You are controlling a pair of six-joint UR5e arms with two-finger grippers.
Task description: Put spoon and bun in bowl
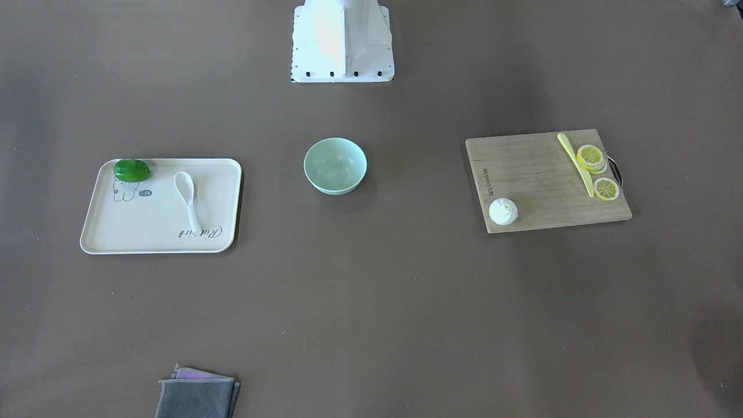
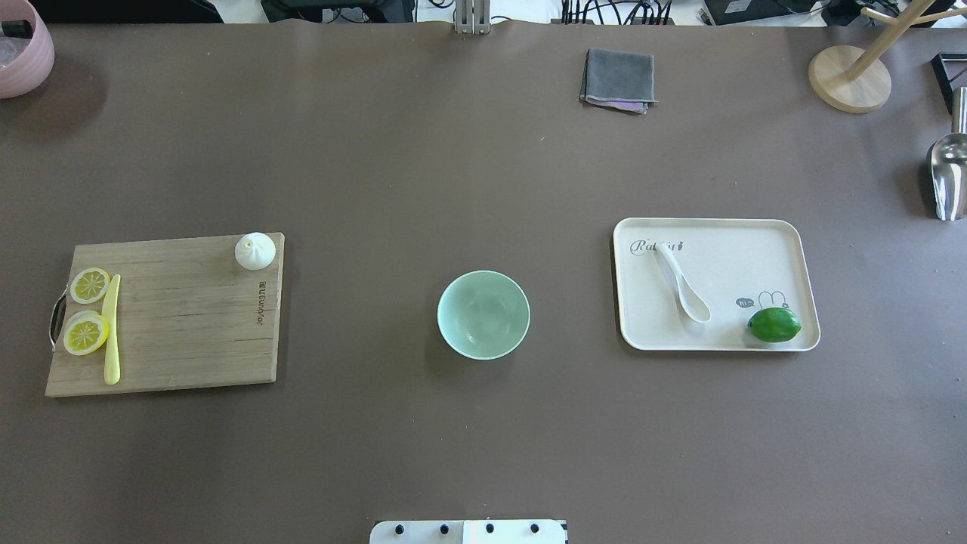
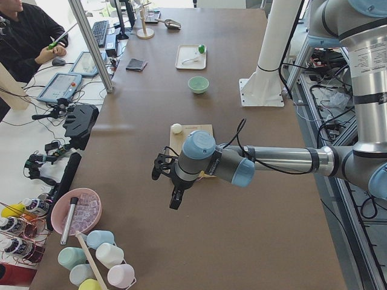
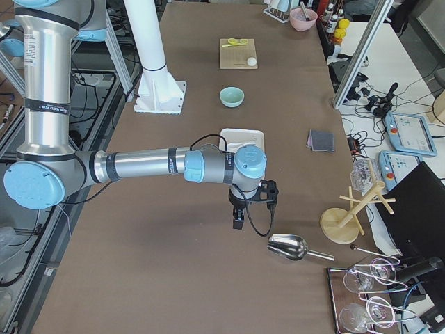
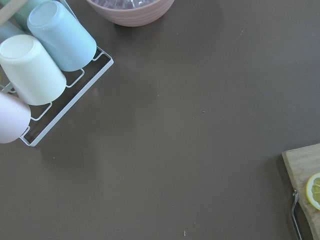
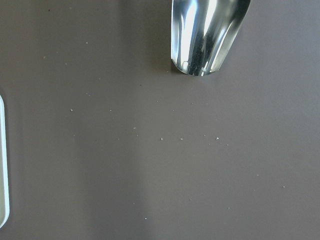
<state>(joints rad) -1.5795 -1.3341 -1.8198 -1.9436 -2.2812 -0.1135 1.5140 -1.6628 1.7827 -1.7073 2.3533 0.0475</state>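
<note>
The white spoon point(image 2: 682, 283) lies on a cream tray point(image 2: 755, 257) right of centre in the top view, but left in the front view point(image 1: 188, 197). The white bun point(image 2: 255, 251) sits on the far corner of a wooden cutting board point(image 2: 181, 317) at the left in the top view, but at the right in the front view point(image 1: 503, 211). The mint-green bowl point(image 2: 483, 314) stands empty at the table's middle. My left gripper point(image 3: 166, 184) hangs beyond the board's outer end and my right gripper point(image 4: 252, 209) beyond the tray's outer end. Both show only in side views, and both are open.
A green lime point(image 2: 773, 325) lies on the tray. Lemon slices point(image 2: 89, 285) and a yellow knife point(image 2: 112, 329) lie on the board. A folded grey cloth point(image 2: 618, 79), a metal scoop point(image 2: 948, 177), a wooden stand point(image 2: 850, 75), a pink bowl point(image 2: 23, 45) and cups point(image 5: 60, 35) ring the table's edges.
</note>
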